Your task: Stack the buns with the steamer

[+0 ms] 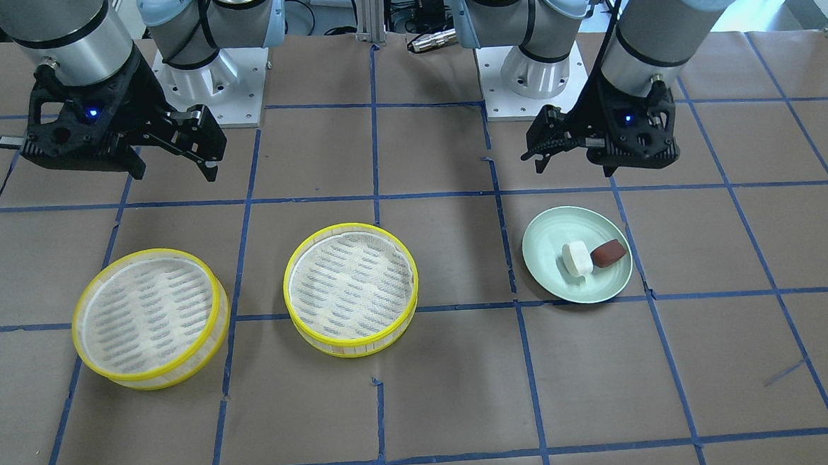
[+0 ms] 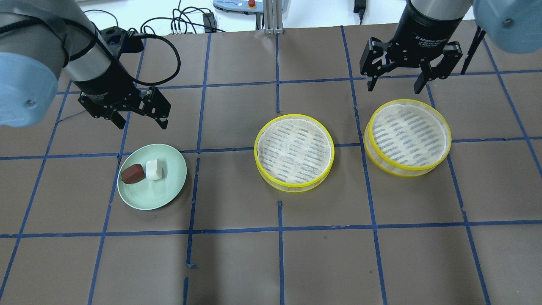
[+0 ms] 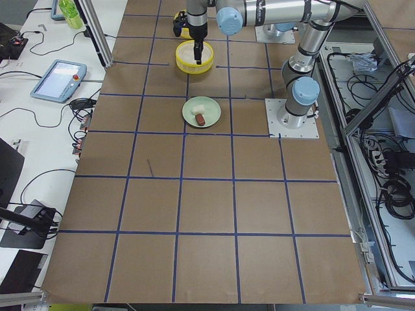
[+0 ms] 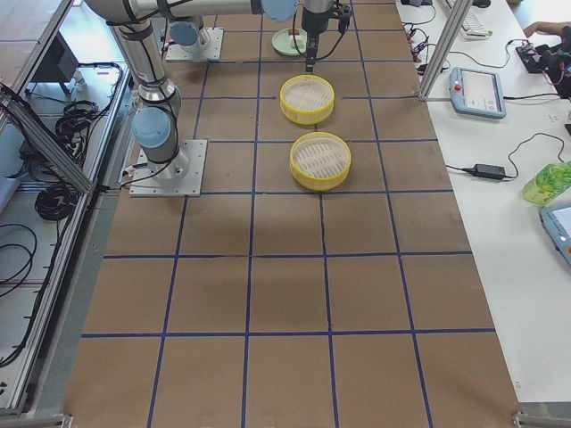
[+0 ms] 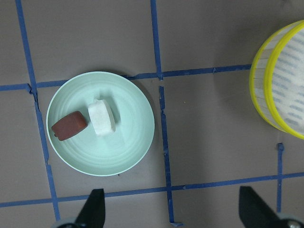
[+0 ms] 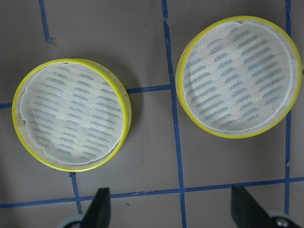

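Note:
A cream-white oblong bun (image 2: pixel 154 169) and a reddish-brown oblong bun (image 2: pixel 133 173) lie side by side, touching, on a pale green plate (image 2: pixel 152 197). They also show in the left wrist view: white bun (image 5: pixel 101 117), brown bun (image 5: pixel 69 125). Two empty yellow-rimmed steamer trays stand apart on the table, one in the middle (image 2: pixel 294 152) and one further right (image 2: pixel 407 136). My left gripper (image 2: pixel 143 125) is open and empty, above the table just behind the plate. My right gripper (image 2: pixel 393 89) is open and empty, just behind the right steamer tray.
The brown table cover carries a blue tape grid. The two arm bases (image 1: pixel 215 80) (image 1: pixel 533 70) stand at the robot's side of the table. A teach pendant (image 4: pixel 477 89) and cables lie on the side bench beyond the table edge.

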Action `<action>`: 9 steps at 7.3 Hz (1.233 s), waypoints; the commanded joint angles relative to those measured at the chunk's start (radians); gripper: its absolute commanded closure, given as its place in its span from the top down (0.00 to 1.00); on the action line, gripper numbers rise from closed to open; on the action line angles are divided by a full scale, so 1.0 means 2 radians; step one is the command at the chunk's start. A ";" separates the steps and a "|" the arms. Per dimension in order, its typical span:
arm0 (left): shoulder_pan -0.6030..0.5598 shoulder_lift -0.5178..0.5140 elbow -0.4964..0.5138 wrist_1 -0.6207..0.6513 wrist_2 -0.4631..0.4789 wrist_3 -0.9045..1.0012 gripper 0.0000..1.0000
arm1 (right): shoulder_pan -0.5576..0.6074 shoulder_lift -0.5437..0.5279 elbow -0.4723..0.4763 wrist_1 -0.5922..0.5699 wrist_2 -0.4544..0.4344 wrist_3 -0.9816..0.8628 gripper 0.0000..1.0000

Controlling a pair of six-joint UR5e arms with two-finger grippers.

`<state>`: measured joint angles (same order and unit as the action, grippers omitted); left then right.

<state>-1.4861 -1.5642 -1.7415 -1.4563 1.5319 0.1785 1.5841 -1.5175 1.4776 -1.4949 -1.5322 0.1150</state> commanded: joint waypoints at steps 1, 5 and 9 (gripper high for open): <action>0.034 -0.014 -0.113 0.124 0.000 0.032 0.99 | -0.003 0.000 0.000 0.003 0.001 0.000 0.91; 0.049 -0.114 -0.161 0.251 0.009 0.034 0.94 | -0.003 0.000 0.000 0.002 -0.004 -0.004 0.90; 0.049 -0.131 -0.155 0.277 0.040 0.072 0.10 | -0.121 0.004 0.036 -0.002 -0.009 -0.121 0.90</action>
<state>-1.3883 -1.8233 -2.0595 -0.9062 1.5883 0.3054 1.4306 -1.5139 1.5053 -1.4761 -1.5430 -0.0174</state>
